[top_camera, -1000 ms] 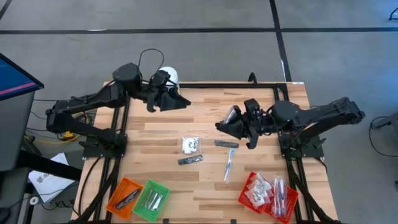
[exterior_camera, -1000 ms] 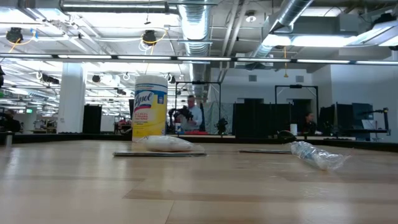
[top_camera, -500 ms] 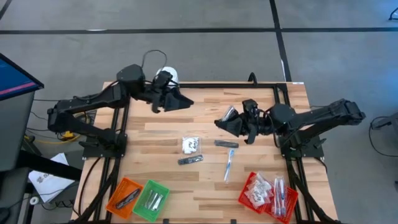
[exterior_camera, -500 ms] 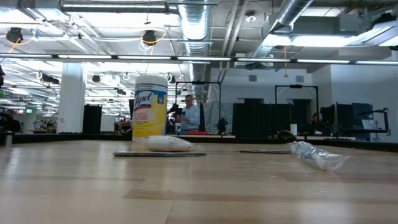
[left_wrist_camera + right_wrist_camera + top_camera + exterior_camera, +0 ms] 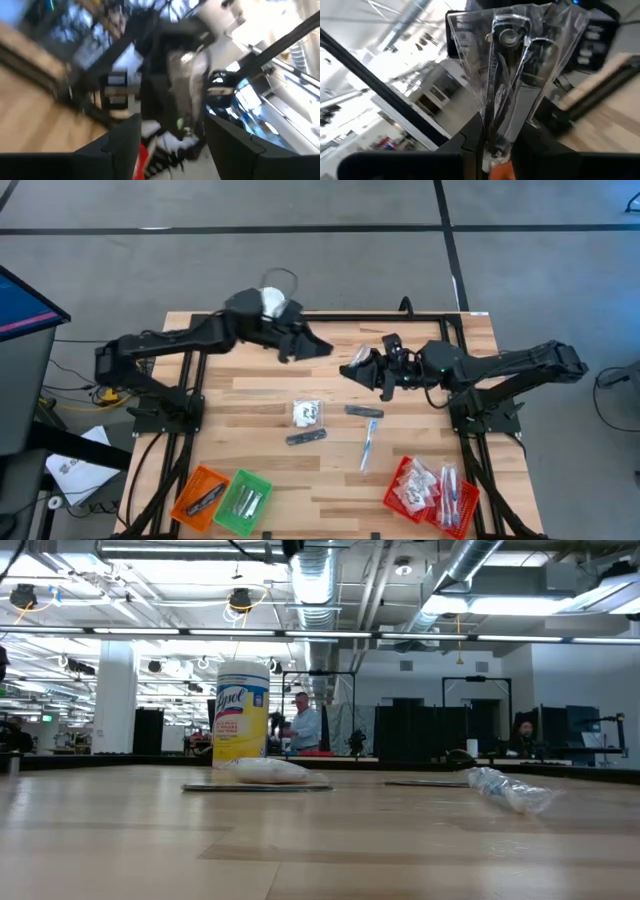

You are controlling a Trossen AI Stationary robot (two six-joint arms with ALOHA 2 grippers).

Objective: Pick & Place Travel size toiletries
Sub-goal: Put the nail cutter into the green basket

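Note:
My right gripper [image 5: 372, 370] hangs above the table's middle, shut on a clear plastic packet [image 5: 512, 65] with slim items inside. My left gripper [image 5: 318, 350] faces it from the table's left, open, with nothing between its fingers [image 5: 122, 145]; in the left wrist view the packet [image 5: 187, 75] shows farther off. On the table lie a white sachet [image 5: 307, 412], a dark narrow item [image 5: 305, 437], a dark stick [image 5: 363, 411] and a clear-wrapped stick [image 5: 368, 445]. The low view shows no gripper. My right gripper pinches the clear packet's narrow end [image 5: 495, 127] between its two fingers. The fingers come about level from the table's right. The packet stands up from the fingers, widening away from them, lifted clear of the table.
An orange basket [image 5: 200, 495] and a green basket [image 5: 243, 500] stand at the near left, a red basket [image 5: 430, 490] with sachets at the near right. A yellow canister with a white lid [image 5: 240, 725] stands at the far edge, behind my left arm.
My left gripper has gone toward the table's right and a little down, nearing my right gripper. My right gripper has carried the clear packet toward the far edge and the left, rolling a little; the packet stays clear of the table.

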